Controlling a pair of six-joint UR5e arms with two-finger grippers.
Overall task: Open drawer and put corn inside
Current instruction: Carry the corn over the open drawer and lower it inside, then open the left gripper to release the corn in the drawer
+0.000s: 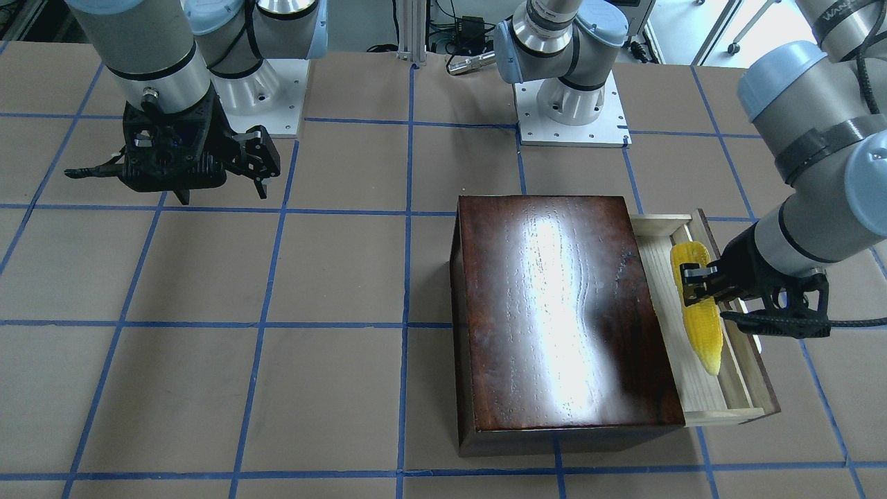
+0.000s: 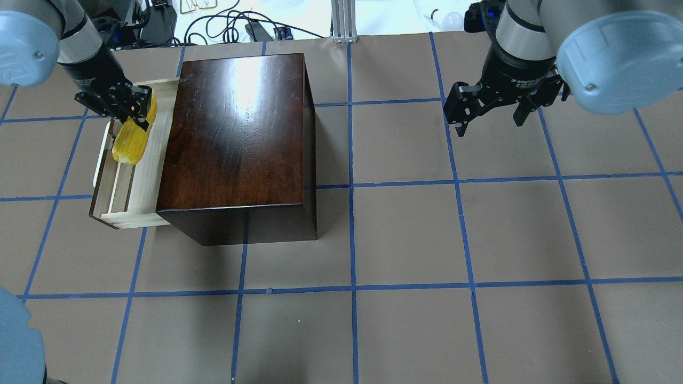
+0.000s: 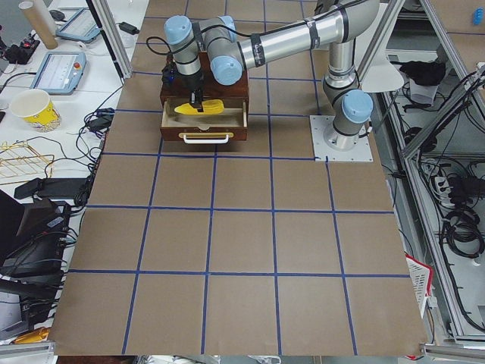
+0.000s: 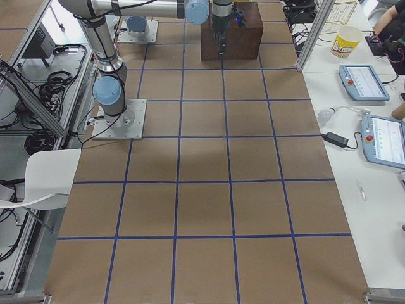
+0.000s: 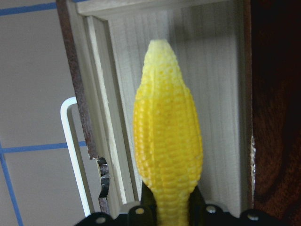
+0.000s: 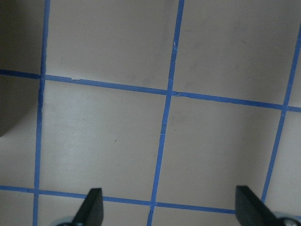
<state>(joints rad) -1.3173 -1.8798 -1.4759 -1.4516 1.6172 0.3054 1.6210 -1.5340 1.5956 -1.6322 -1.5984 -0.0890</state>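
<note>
Bright o/h light, glare on box (image 1: 554, 291)

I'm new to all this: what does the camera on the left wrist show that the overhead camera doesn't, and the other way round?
Only the left wrist view: the kernels of the corn up close, and a small metal fitting beside the white handle. Only the overhead view: the right gripper, open above the bare table, and the whole glossy top of the dark box. Both: the left gripper shut on the corn over the open drawer.
</note>
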